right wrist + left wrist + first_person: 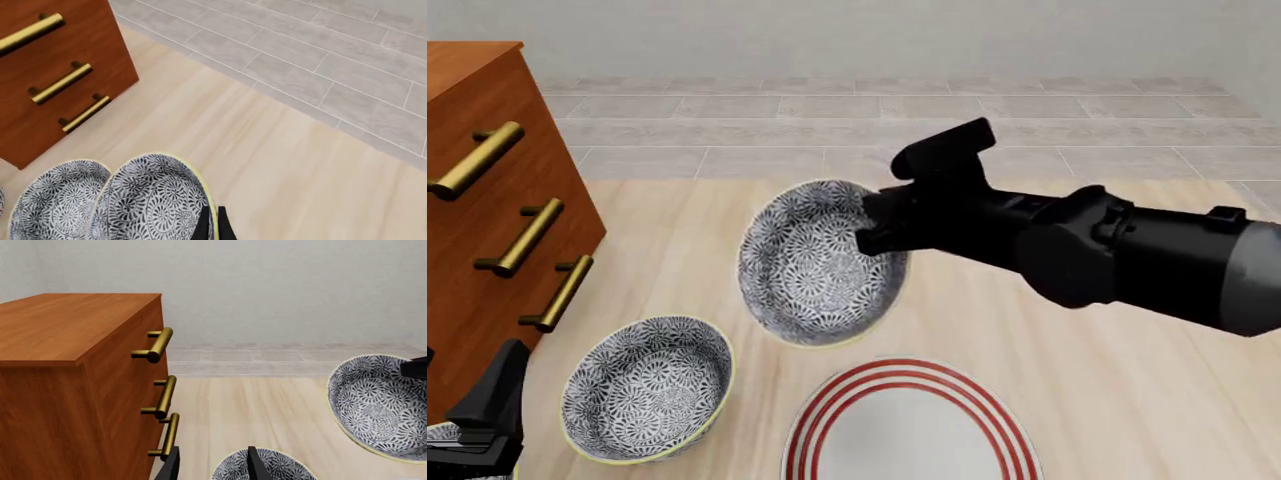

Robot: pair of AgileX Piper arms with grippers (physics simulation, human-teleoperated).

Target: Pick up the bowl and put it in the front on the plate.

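Note:
My right gripper (876, 228) is shut on the rim of a blue-and-white floral bowl (811, 268), which hangs tilted on its side above the table. In the right wrist view the fingers (203, 225) pinch the yellow rim of this bowl (153, 200). A second bowl alike (647, 390) sits upright on the table to the front left. The white plate (827, 420) with red rings lies at the front, just below and right of the held bowl. My left gripper (213, 466) is open low at the front left, to the left of the resting bowl (273, 467).
A wooden dresser (494, 200) with brass handles (159, 344) stands at the left, close to the left arm. A patterned edge (443, 440) shows at the front-left corner. Grey tiled floor (827, 110) lies beyond the table's far edge.

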